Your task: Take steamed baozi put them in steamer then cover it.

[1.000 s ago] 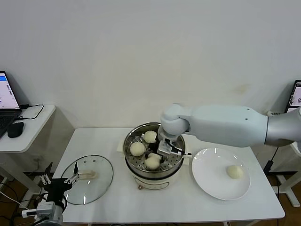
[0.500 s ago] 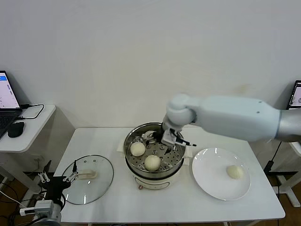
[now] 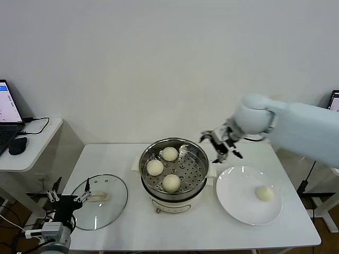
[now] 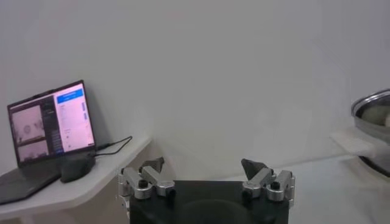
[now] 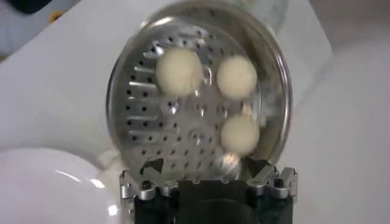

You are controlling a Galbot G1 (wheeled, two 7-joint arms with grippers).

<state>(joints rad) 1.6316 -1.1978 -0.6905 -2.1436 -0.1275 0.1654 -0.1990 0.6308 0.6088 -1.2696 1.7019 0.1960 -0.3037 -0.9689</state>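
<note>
The steamer (image 3: pixel 177 203) stands mid-table with three baozi on its perforated tray: one at the back (image 3: pixel 169 153), one on the left (image 3: pixel 154 167) and one at the front (image 3: pixel 171 182). A fourth baozi (image 3: pixel 263 193) lies on the white plate (image 3: pixel 238 198). My right gripper (image 3: pixel 221 145) is open and empty, in the air just right of the steamer's rim and above the plate's far edge. Its wrist view looks down on the tray (image 5: pixel 183 134) with the three buns (image 5: pixel 178 70). The glass cover (image 3: pixel 108 203) lies flat on the table's left. My left gripper (image 3: pixel 69 198) is parked open at the table's left edge.
A side table at far left holds a laptop (image 4: pixel 52 122) and a mouse (image 4: pixel 76 167). A second screen's edge (image 3: pixel 333 108) shows at far right. The steamer's rim (image 4: pixel 373 112) shows in the left wrist view.
My right gripper has lifted out of the steamer and swung right towards the plate, empty. Three baozi stay on the tray. The left arm has barely moved.
</note>
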